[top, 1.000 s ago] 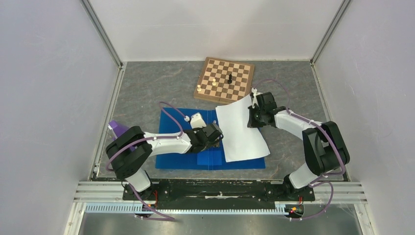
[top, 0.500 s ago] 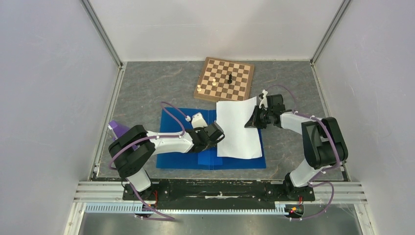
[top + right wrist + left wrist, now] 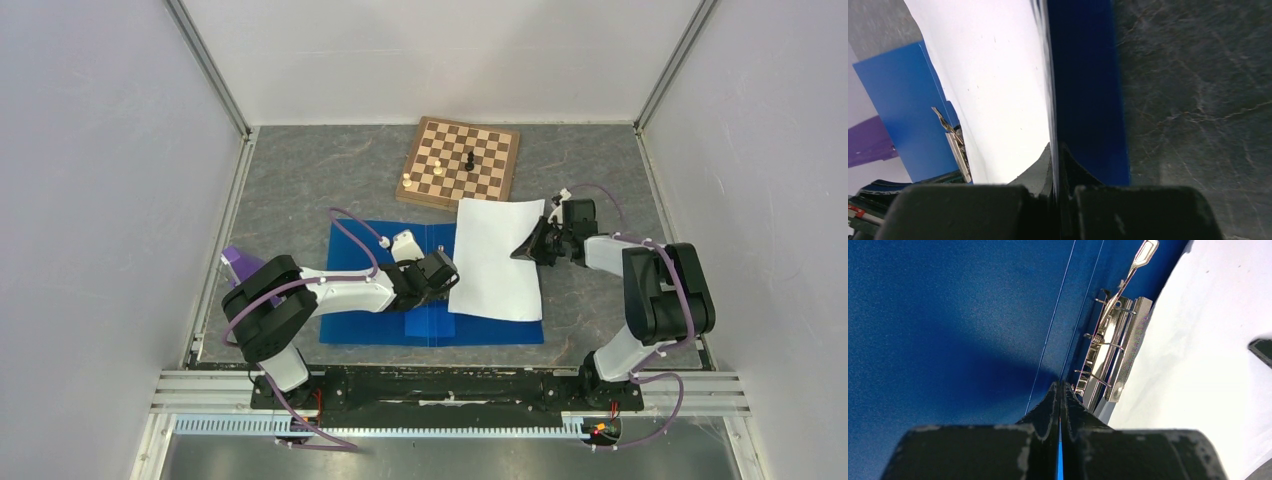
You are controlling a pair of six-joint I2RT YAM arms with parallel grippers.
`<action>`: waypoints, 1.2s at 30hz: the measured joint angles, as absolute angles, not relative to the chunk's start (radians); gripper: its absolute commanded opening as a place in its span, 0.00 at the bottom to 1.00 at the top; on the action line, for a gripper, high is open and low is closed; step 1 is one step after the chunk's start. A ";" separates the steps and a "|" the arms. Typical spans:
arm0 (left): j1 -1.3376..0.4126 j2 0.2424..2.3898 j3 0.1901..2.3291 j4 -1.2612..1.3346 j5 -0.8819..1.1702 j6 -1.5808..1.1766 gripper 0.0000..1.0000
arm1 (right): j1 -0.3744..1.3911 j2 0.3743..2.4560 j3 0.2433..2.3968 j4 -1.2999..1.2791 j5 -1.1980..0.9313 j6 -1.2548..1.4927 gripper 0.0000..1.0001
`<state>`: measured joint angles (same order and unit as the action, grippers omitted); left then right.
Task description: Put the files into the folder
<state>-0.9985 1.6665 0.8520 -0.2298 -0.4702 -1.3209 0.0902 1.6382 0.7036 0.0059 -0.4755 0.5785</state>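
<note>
The grey tabletop [image 3: 300, 170] holds the big blue folder [image 3: 365, 325], lying open and flat near the arms. The files [image 3: 495, 265] are the white sheets on the folder's right half.

A moment ago the sheets sat crooked, with their near corner hanging off the right side of the folder. Now they are turned much straighter and that corner is back over the blue. The far edge pokes out past the folder, toward the chessboard [image 3: 460, 162], which sits close by at the far side. The right edge of the sheets is lifted a little off the folder.

The right wrist has turned, pulling the sheets round as it went. The right claw [image 3: 535, 247] is pinched tight on the right edge of the files. In the right wrist view the white paper runs straight into the closed fingers, with blue folder just beside it.

The left claw [image 3: 1060, 390] is squeezed closed too. A thin strip of blue shows between its fingers, so I think it is holding the folder down by the middle fold.

The small shiny metal clip [image 3: 1113, 355] lies along the fold, and the left edge of the files is just beside it.

I think the job is most of the way done. The sheets need to slide nearer and then lie flat.
</note>
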 measured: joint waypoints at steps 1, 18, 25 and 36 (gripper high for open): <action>-0.999 1.666 0.852 -0.230 -0.470 -1.321 0.02 | 0.084 1.633 0.700 0.009 -0.476 0.586 0.00; -0.999 1.666 0.852 -0.230 -0.471 -1.321 0.02 | 0.000 1.615 0.603 0.129 -0.490 0.719 0.00; -0.999 1.668 0.853 -0.230 -0.471 -1.321 0.02 | -0.047 1.575 0.569 0.169 -0.490 0.759 0.00; -0.999 1.673 0.858 -0.230 -0.471 -1.321 0.02 | -0.039 1.545 0.548 0.165 -0.458 0.730 0.00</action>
